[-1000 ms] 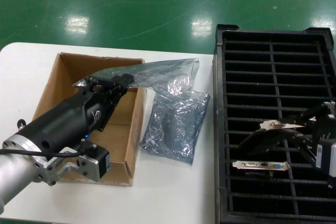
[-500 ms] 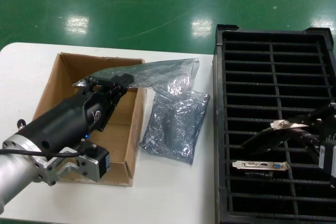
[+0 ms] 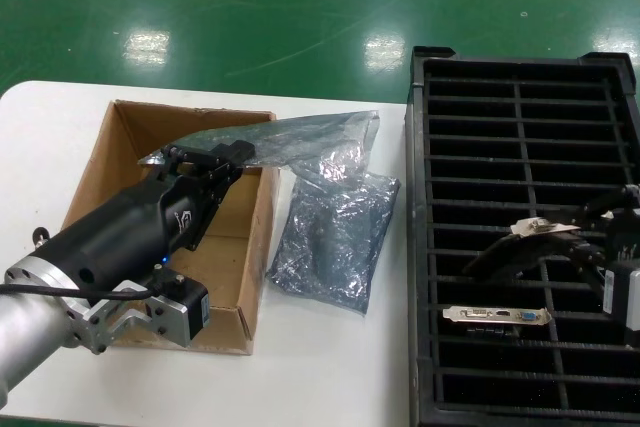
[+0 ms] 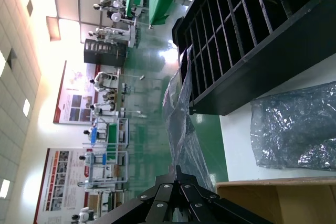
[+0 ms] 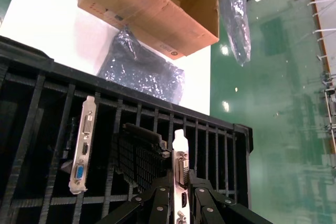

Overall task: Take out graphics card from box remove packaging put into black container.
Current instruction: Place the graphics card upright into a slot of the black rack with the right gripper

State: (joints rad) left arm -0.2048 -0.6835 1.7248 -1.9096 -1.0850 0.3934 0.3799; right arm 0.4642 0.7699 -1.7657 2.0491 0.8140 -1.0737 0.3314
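My left gripper point(image 3: 212, 157) hangs over the brown box point(image 3: 120, 137), shut on the dark see-through packaging point(image 3: 320, 132), which trails out past the box's far right corner. The left wrist view has that gripper point(image 4: 178, 174) pinching the packaging point(image 4: 184, 129). Over the black container point(image 3: 420, 247), my right gripper point(image 3: 572, 237) is shut on the graphics card point(image 3: 505, 252), held tilted above the slots. In the right wrist view the gripper point(image 5: 181, 182) clamps the card's silver bracket point(image 5: 180, 150), and the dark board point(image 5: 139, 156) sticks out to one side.
A paler grey-blue plastic bag point(image 3: 335, 237) lies on the white table point(image 3: 330, 367) between box and container. Another card point(image 3: 497, 315) stands in a container slot, closer to me than the held one. Green floor lies beyond the table's far edge.
The right gripper and its card have shifted slightly over the container and the card's bracket end sits a little higher. The left arm and the packaging have not moved.
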